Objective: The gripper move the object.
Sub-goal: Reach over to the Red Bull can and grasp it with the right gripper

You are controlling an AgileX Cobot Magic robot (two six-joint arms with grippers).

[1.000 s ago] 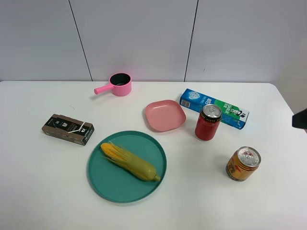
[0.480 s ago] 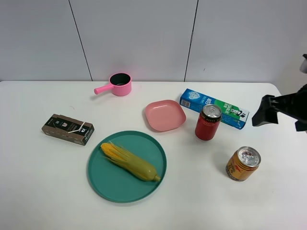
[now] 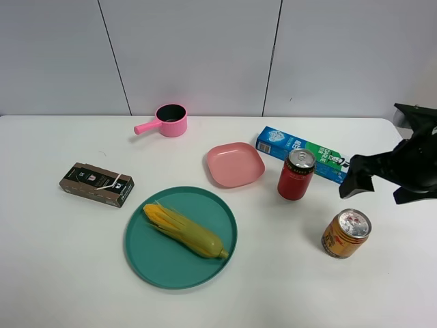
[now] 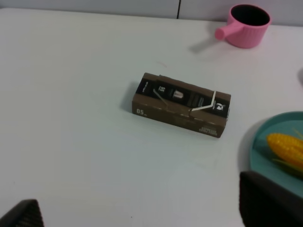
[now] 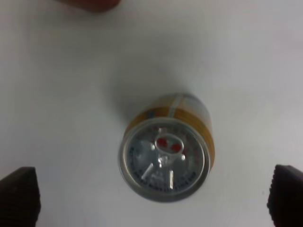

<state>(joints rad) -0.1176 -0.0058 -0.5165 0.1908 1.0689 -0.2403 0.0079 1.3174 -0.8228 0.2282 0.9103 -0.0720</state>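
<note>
The short orange-gold can [image 3: 346,234] with a silver pull-tab top stands upright on the white table at the front right. My right gripper [image 3: 381,188] is open and empty, hovering above and just behind the can. In the right wrist view the can [image 5: 165,149] is seen from above, between the two spread fingertips [image 5: 19,196], with the gripper [image 5: 152,209] not touching it. My left gripper [image 4: 147,210] is open and empty above the table near a brown box [image 4: 180,104]. It does not show in the exterior high view.
A taller red can [image 3: 295,174] stands left of the right gripper, with a blue-green carton [image 3: 304,154] behind it. A pink dish [image 3: 235,164], a teal plate [image 3: 143,256] with corn [image 3: 183,229], a pink pot [image 3: 170,120] and the brown box [image 3: 96,184] lie further left.
My right arm has come in from the right edge, moving left and closer to the orange-gold can. The objects have not moved.
</note>
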